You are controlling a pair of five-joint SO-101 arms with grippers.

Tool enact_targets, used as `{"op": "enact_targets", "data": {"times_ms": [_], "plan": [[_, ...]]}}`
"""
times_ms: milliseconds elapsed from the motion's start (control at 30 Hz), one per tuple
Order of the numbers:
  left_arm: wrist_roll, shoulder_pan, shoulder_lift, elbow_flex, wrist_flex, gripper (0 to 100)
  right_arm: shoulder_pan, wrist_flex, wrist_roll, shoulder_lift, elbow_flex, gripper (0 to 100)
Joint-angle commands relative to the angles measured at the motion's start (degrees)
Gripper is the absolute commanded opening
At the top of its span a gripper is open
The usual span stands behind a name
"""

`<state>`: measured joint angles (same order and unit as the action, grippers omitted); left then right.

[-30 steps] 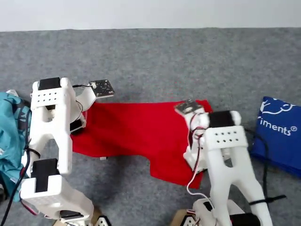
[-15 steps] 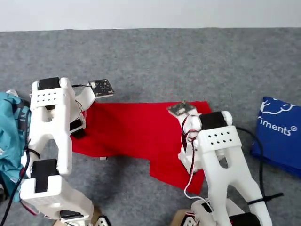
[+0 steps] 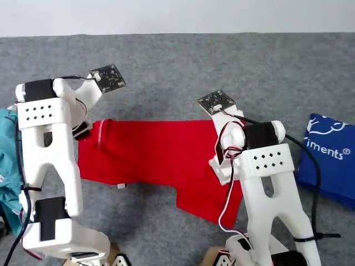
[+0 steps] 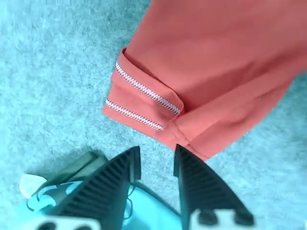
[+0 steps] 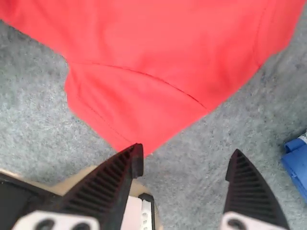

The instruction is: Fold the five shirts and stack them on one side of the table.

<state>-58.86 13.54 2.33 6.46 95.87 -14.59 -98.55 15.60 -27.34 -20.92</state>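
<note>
The red shirt (image 3: 161,149) lies spread flat in the middle of the grey bench (image 3: 183,72). In the high view its long axis runs from 9 o'clock to 3 o'clock, and one flap reaches down towards 5 o'clock.

The left gripper (image 4: 157,155) hangs just off the shirt's 9 o'clock end. Its jaws are only a narrow gap apart and hold nothing. Straight ahead of its tips lies a turned-back edge with striped trim (image 4: 144,88), close by but not touched.

The right gripper (image 5: 184,160) stands over the 3 to 4 o'clock end with its jaws spread wide and empty. The lower flap of the shirt lies just ahead of them, on the bench.

A teal shirt (image 3: 6,160) is heaped at the 9 o'clock edge of the bench, and a blue shirt (image 3: 327,155) lies at the 3 o'clock edge. Both are well apart from the red one.

Each arm sits nearest to its own end of the red shirt, so the two ends of the long axis are covered. A fold across that axis would likely have each gripper take the edge in front of it. The left one probably needn't open wider first, since the doubled trim looks thinner than its present gap.
</note>
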Motion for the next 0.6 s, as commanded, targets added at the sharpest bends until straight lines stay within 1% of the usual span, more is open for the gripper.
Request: {"op": "enact_targets", "data": {"times_ms": [0, 100, 200, 333, 467, 567], "plan": [[5.4, 0.1, -2.5, 1.9, -2.1, 12, 0.2, 1.2, -0.9, -1.0, 3.0, 28.5], [11.1, 0.6, -0.2, -0.4, -8.2, 12, 0.3, 2.1, -0.9, -0.9, 2.9, 28.5], [14.0, 1.4, 4.8, -2.2, -12.6, 9, 2.0, 3.6, -1.0, -0.9, 2.9, 28.5], [15.9, 0.9, 13.8, -2.3, -15.3, 5, 6.3, 5.2, -1.0, -0.9, 2.9, 28.5], [16.3, 0.0, 22.5, -2.2, -18.0, 5, 9.3, 5.2, -1.0, -0.9, 2.9, 28.5], [16.2, 0.0, 26.6, -0.6, -19.2, 5, 10.4, 5.2, -1.0, -0.9, 2.9, 28.5]]}}
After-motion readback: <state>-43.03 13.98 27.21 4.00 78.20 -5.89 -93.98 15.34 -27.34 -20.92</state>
